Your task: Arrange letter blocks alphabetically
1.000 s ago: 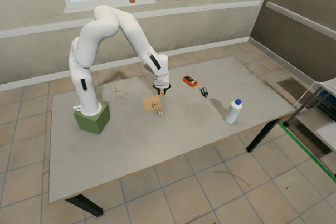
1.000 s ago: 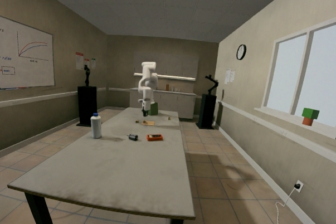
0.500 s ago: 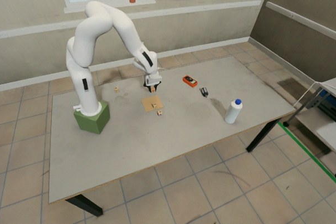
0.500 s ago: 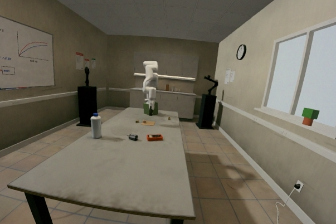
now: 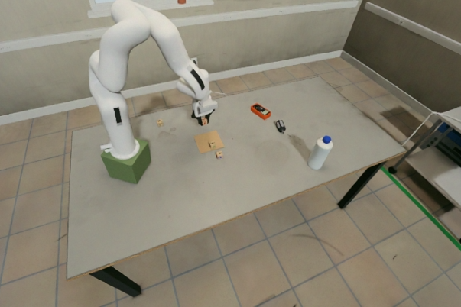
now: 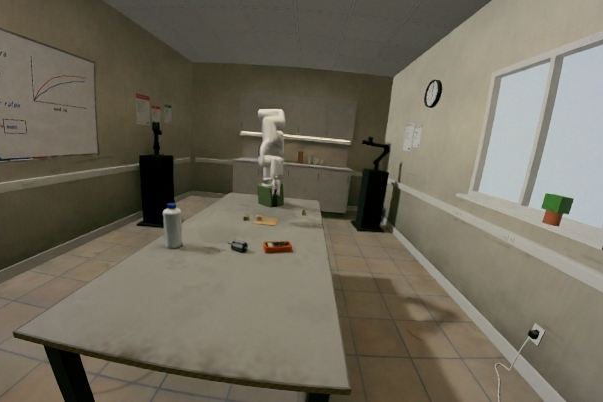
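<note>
A tan mat lies on the table in front of the arm's green base; it also shows in the exterior view. One small wooden block sits on the mat. A second block sits just off the mat's near edge. A third block sits apart on the table, to the left of the mat in the top view. My gripper hangs above the table just beyond the mat's far edge and is shut on a fourth block. The letters are too small to read.
An orange meter, a small black object and a white bottle with a blue cap stand on the table to the right of the mat. The green base block stands to the left.
</note>
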You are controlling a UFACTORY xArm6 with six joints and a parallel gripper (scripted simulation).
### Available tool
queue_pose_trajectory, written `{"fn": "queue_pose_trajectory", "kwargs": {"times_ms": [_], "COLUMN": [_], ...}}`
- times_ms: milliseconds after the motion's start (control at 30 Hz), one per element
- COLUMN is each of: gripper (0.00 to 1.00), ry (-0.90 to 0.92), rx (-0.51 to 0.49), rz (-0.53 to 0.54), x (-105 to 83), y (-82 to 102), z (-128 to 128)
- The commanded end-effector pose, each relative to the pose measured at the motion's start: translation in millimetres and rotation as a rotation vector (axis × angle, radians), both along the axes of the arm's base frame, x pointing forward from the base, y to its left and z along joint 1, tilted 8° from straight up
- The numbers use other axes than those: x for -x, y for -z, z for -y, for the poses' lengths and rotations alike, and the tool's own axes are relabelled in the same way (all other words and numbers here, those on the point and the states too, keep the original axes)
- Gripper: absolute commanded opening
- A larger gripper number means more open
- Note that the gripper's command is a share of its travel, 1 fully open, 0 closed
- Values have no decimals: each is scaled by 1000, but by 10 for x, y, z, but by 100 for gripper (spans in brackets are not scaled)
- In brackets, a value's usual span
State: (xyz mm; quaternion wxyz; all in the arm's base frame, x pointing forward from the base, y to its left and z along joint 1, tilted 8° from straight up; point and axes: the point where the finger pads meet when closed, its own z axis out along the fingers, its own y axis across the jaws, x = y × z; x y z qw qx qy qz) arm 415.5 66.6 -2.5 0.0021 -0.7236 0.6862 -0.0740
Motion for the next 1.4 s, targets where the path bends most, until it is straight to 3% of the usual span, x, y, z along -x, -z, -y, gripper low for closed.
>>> {"fn": "queue_pose_trajectory", "kwargs": {"times_ms": [0,233,933,1367], "gripper": [28,28,28,28], "ry": [-2,-2,-2,-2], "rx": [-2,-2,-2,-2], "rz": [4,3,3,3], "x": [-13,-25,-128,-138], "y": [-12,80,859,938], "z": [-7,0,65,71]}}
